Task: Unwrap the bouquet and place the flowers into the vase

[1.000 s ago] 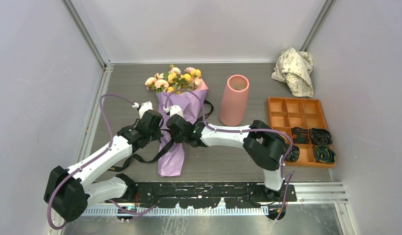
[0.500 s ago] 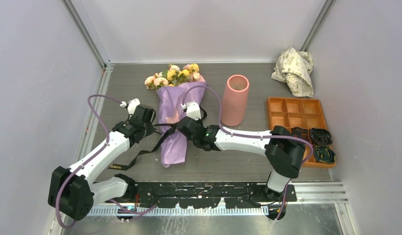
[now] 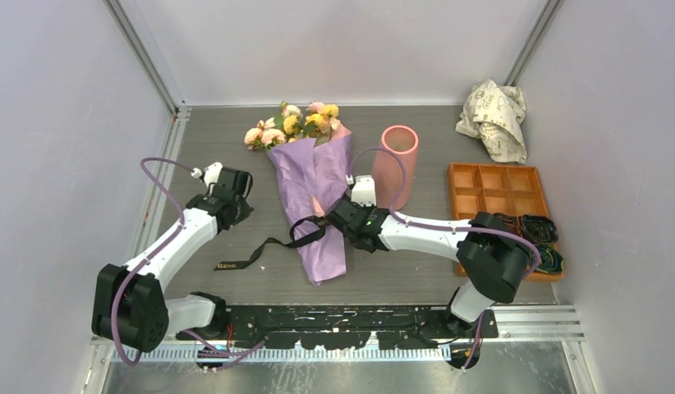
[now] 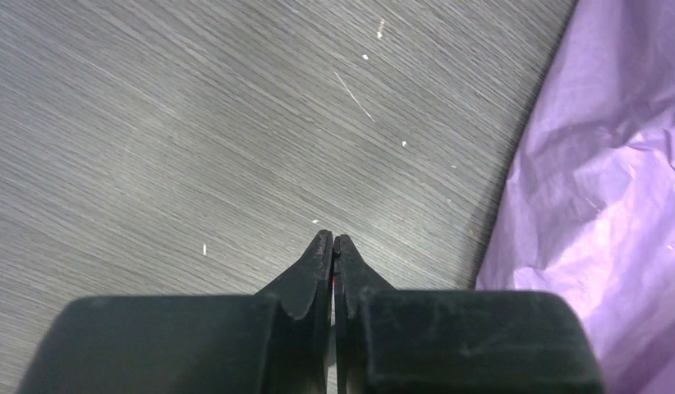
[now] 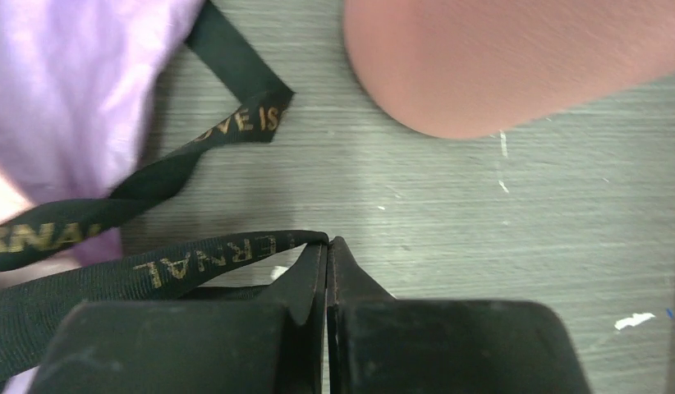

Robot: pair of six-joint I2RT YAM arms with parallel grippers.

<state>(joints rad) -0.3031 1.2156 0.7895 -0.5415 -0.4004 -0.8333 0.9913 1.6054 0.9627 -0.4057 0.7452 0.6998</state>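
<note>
- Top view: the bouquet [image 3: 309, 164] lies flat in the middle of the desk [image 3: 236, 139]. Its heads point to the far edge, and it is near the upright vase [image 3: 397, 164] but not touching it.
- The ribbon [image 3: 273, 243] trails slack across the desk instead of binding the cone tightly, so the untying is judged to be largely done.
- The paper [image 3: 322, 246] is still wrapped round the stems, and none of the flowers [image 3: 301, 125] are in the vase. The unwrapping and all the placing are judged to be left.
- The paper is thin, lilac and crinkled, and tapers to a cone. The vase is a matte salmon cylinder, open at the top. The flower heads are pink, yellow and cream. The desk has a grey, wood-grained surface.
- Left wrist view: the left fingers [image 4: 328, 246] are closed tip to tip over bare desk with nothing held. Creased paper is seen at the right.
- Right wrist view: the right fingers [image 5: 322, 254] are closed, and the ribbon's end appears to be pinched at their tips.
- The ribbon is a flat black band with gold lettering. The vase's rounded foot is seen just ahead, and paper is at the left.
</note>
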